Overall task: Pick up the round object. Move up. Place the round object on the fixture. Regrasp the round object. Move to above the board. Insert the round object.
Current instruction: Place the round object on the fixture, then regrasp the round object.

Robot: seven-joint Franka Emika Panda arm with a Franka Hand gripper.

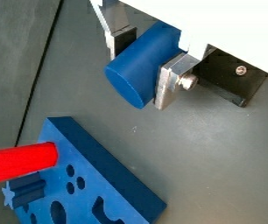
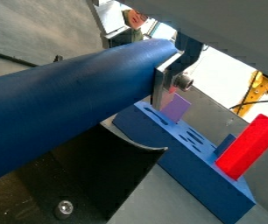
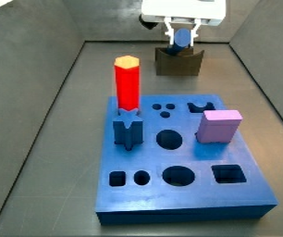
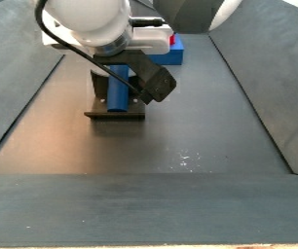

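It looked like a robotics lab test cell: a dark grey floor point(image 3: 57, 120) ran between sloped grey side walls point(image 4: 262, 88), forming a bare trough. A white robot arm point(image 4: 93, 24) hung over it, its gripper point(image 3: 181, 37) above the fixture point(image 3: 178, 62). A thick blue board point(image 3: 181, 176) with shaped holes held a red peg point(image 3: 128, 83) and a pink cube point(image 3: 218, 126), as in a peg-fitting trial.

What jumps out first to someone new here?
The gripper at the far end of the floor, over the fixture, shut on the round object. Next, the red peg standing tall in the board, across from a pink cube.
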